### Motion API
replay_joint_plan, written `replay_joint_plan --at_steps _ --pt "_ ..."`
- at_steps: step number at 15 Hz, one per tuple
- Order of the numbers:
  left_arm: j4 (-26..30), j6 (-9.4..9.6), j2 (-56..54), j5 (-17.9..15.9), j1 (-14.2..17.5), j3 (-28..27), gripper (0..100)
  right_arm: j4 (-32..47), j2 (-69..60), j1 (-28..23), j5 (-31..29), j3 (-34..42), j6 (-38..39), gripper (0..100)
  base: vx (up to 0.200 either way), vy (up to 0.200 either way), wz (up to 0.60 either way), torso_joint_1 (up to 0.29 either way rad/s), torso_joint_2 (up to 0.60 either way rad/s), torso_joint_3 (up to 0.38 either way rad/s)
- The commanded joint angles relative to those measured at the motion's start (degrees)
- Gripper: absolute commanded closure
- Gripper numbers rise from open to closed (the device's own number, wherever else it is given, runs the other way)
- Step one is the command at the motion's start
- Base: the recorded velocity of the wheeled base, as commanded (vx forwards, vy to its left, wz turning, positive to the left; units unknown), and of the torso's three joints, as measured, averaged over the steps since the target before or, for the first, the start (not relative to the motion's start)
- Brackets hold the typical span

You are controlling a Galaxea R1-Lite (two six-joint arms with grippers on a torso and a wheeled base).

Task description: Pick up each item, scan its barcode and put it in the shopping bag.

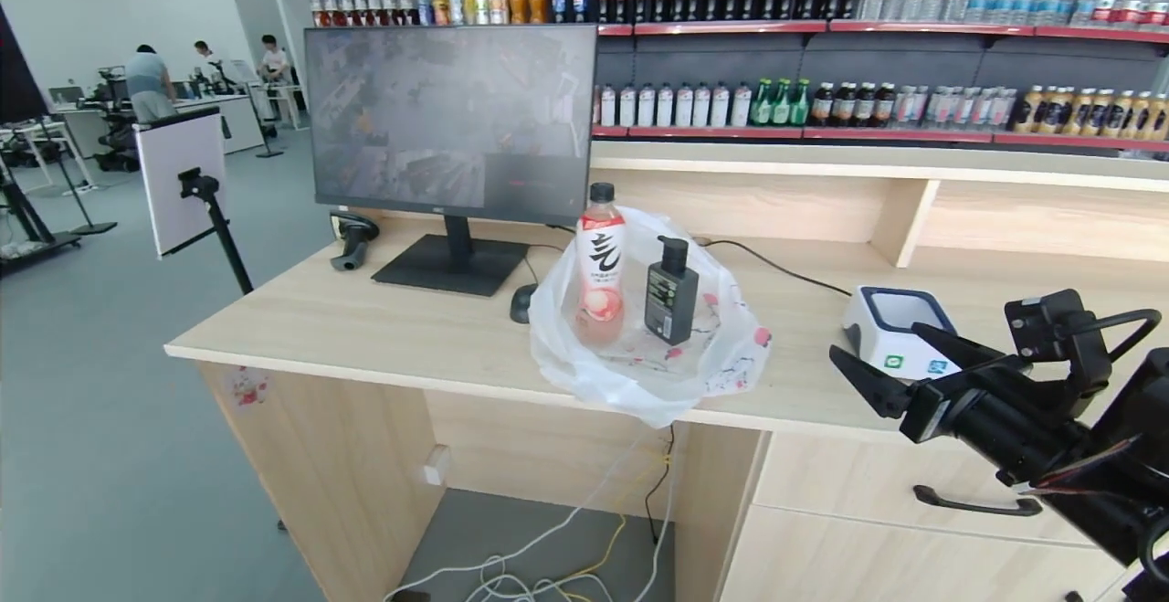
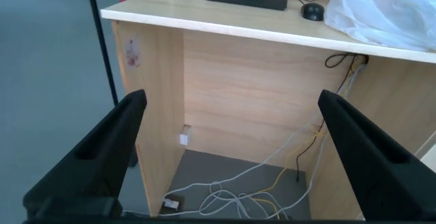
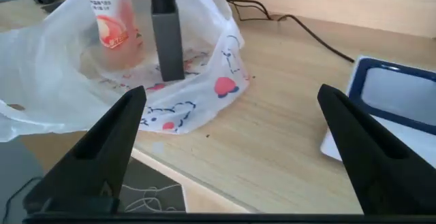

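Counter point(image 1: 365, 328) — drink point(image 1: 600, 264), pump bottle point(image 1: 671, 296) upright in bag point(image 1: 735, 351); scanner point(image 1: 872, 321) part-hidden by right jaws.

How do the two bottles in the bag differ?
The drink bottle is taller than the pump bottle. The drink bottle is round and pink; the pump bottle is dark and flat-sided. The drink bottle has a screw cap, the pump bottle a pump. Both stand upright in the bag.

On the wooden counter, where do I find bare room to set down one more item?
The widest bare patch is the front left corner of the counter, before the monitor and left of the bag. A smaller one lies between the bag and the white scanner. Crowded: around the mouse, between monitor stand and bag.
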Motion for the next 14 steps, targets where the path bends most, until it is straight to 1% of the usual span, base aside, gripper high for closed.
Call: replay_joint_plan --at_steps 1,3,5,11,14 --pt "-0.04 -0.01 -0.02 0.05 0.0 0.0 0 -0.08 0.0 0.03 0.03 -0.01 -0.02 0 0.0 0.0 -0.6 0.007 0.0 -0.002" --pt "-0.04 -0.01 -0.02 -0.04 0.0 0.0 0 -0.08 0.0 0.03 0.03 0.16 -0.02 0 0.0 0.0 -0.6 0.002 0.0 0.005" --pt "-0.04 -0.09 -0.02 -0.04 0.0 0.0 0 -0.08 0.26 0.03 0.03 0.16 -0.02 0 0.0 0.0 0.0 0.0 0.0 0.0" --pt "-0.04 -0.01 -0.02 -0.04 0.0 0.0 0 -0.08 0.61 0.03 0.03 -0.19 -0.19 0 0.0 -0.2 0.0 0.002 0.0 0.004" --pt "-0.04 -0.09 -0.02 -0.04 0.0 0.0 0 -0.08 0.0 -1.29 0.03 0.16 -0.19 0 0.0 -0.2 0.0 0.009 0.0 0.004"
